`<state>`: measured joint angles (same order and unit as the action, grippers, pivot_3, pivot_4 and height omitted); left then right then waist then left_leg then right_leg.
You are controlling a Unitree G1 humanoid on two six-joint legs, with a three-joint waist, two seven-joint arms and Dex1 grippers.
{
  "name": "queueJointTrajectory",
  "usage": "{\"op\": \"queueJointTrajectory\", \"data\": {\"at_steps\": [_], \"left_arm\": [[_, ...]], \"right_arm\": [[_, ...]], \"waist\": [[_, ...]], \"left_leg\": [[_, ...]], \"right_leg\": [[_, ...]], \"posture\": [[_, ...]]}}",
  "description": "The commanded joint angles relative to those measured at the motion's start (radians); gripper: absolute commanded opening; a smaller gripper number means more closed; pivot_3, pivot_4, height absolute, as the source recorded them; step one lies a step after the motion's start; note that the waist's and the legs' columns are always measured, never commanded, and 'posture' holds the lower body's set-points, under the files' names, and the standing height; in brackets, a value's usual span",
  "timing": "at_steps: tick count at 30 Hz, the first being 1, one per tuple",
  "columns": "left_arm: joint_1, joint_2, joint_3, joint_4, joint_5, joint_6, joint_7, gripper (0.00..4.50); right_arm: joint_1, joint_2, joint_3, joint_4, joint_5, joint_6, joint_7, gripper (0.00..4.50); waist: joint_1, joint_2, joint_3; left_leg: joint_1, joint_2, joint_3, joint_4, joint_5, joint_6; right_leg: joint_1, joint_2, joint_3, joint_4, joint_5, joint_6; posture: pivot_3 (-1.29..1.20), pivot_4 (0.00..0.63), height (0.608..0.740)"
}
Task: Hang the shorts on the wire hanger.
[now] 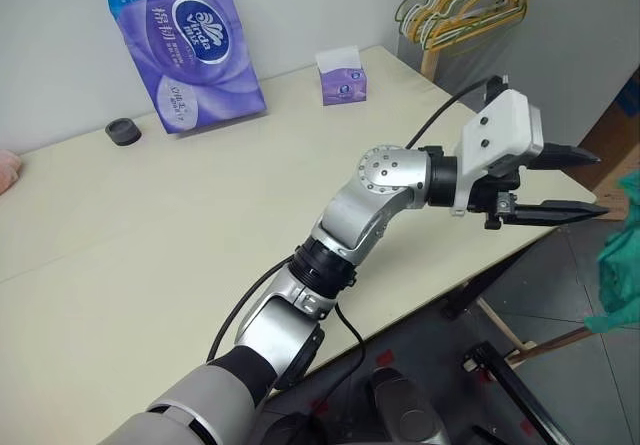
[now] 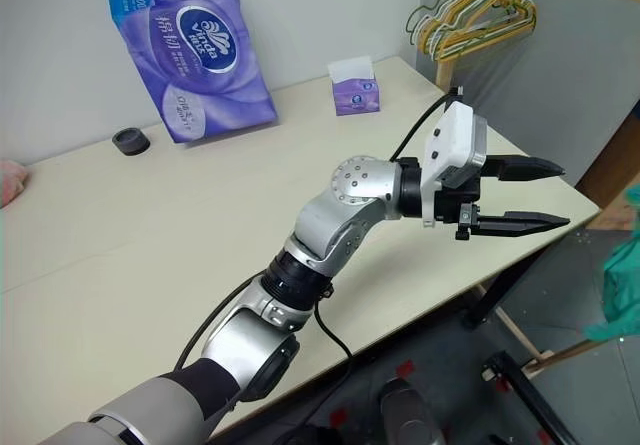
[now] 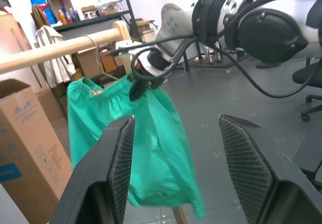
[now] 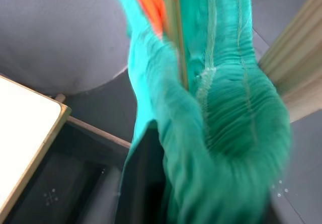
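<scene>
The left gripper (image 1: 572, 180) reaches out past the far right edge of the desk (image 1: 150, 235), pointing roughly level toward the right, its two black fingers (image 2: 525, 169) spread apart with nothing between them. In the left wrist view the same mesh-faced fingers frame the shorts (image 3: 151, 148), which hang in the air beyond them, well apart from the fingertips.

The right gripper (image 3: 137, 85) sits at the gathered waistband of the shorts, close under a wooden rail (image 3: 60, 50). Its dark fingertips touch the fabric there, but whether they pinch it or have let go cannot be told. In the right wrist view the teal cloth bunches up against the camera, and a thin pale wire, the wire hanger (image 4: 176, 43), runs down through the waistband folds next to an orange piece (image 4: 153, 0).

From the head views, a strip of the shorts shows at the right edge. On the desk stand a purple tissue pack (image 1: 185, 40), a small purple tissue box (image 1: 342, 77) and a black round cap (image 1: 124, 132). A bunch of green and yellow hangers (image 1: 462, 7) hangs behind the desk's far corner.
</scene>
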<state>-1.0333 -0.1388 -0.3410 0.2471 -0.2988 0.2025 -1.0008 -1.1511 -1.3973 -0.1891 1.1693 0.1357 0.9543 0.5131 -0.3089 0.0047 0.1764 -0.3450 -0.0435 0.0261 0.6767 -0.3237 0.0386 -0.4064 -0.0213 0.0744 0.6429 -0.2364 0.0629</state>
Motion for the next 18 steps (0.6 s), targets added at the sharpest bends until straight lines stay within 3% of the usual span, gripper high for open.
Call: {"op": "queueJointTrajectory", "data": {"at_steps": [1,7,11,14,18], "left_arm": [[-0.037,-0.053,-0.005,-0.012,-0.006,-0.029,-0.001,2.81],[-0.045,-0.061,-0.009,0.001,-0.011,-0.039,-0.005,2.81],[-0.048,-0.062,-0.01,0.012,-0.007,-0.048,-0.005,2.81],[-0.044,-0.062,-0.011,0.013,-0.004,-0.054,0.004,2.81],[-0.002,-0.016,-0.014,0.004,0.022,-0.055,0.02,2.81]], "right_arm": [[-0.032,-0.038,-0.03,-0.08,0.01,0.044,0.015,2.4],[-0.02,-0.052,-0.072,-0.206,0.03,0.142,0.013,4.47],[0.051,-0.079,-0.087,-0.41,0.029,0.185,0.022,4.47],[0.065,-0.06,-0.174,-0.539,0.054,0.293,-0.03,4.47],[0.226,0.01,-0.311,-0.829,0.017,0.247,-0.11,4.47]], "waist": [[0.0,0.0,0.0],[0.0,0.0,0.0],[-0.001,0.0,0.0],[-0.002,0.0,0.0],[-0.002,0.0,0.0]], "left_leg": [[0.0,0.0,0.0,0.0,0.0,0.0],[0.0,0.0,0.0,0.0,0.0,0.0],[0.0,0.0,0.0,0.0,0.0,0.0],[-0.001,0.0,0.0,0.0,0.0,0.0],[-0.001,0.001,-0.001,0.0,0.0,0.0]], "right_leg": [[0.0,0.0,0.0,0.0,0.0,0.0],[0.0,0.0,0.0,0.0,0.0,0.0],[-0.001,0.0,0.0,0.0,0.0,0.0],[-0.001,0.0,0.0,0.0,0.0,0.0],[-0.002,0.0,0.0,0.0,0.0,0.001]], "posture": [[-0.33,0.188,0.74],[-0.35,0.178,0.74],[-0.35,0.172,0.74],[-0.35,0.162,0.74],[-0.35,0.15,0.74]]}}
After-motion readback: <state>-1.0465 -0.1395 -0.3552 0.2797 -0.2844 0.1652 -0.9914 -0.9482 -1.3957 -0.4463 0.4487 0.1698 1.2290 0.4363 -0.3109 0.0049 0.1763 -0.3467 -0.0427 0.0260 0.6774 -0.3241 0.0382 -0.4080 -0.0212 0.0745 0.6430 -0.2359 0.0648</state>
